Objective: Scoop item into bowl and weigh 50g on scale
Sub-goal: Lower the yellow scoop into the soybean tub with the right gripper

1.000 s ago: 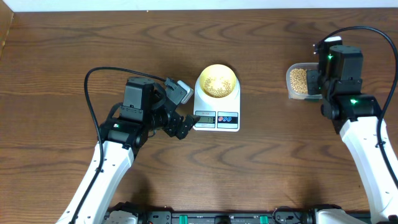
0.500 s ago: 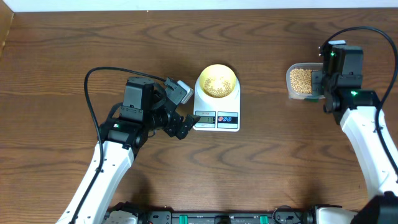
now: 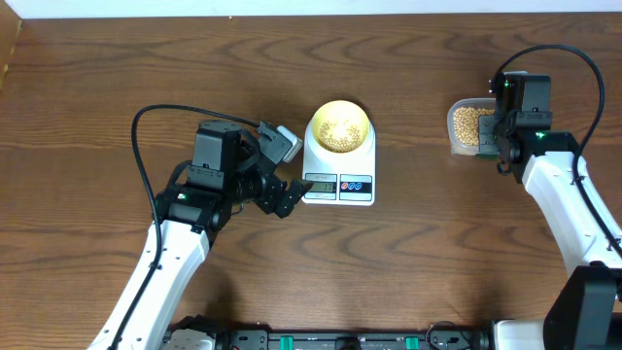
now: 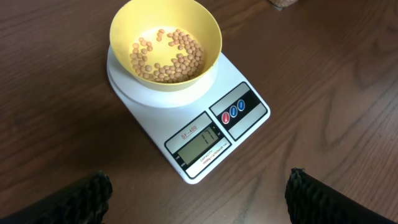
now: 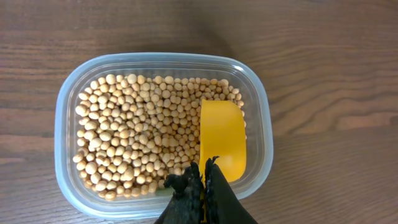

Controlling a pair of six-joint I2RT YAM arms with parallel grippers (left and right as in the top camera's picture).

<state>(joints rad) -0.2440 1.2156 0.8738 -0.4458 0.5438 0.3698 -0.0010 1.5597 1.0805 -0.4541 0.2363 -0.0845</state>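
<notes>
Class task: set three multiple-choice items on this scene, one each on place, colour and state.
1. Where is the bowl relative to the scale? A beside it; B on it; C under it.
2. The scoop's colour? A red; B blue; C yellow.
3. The left gripper is: A open; B shut on the bowl; C shut on the scoop.
Answers: 1 B, it rests on the platform; 2 C, plainly yellow in the right wrist view; 3 A, its fingers stand wide apart.
</notes>
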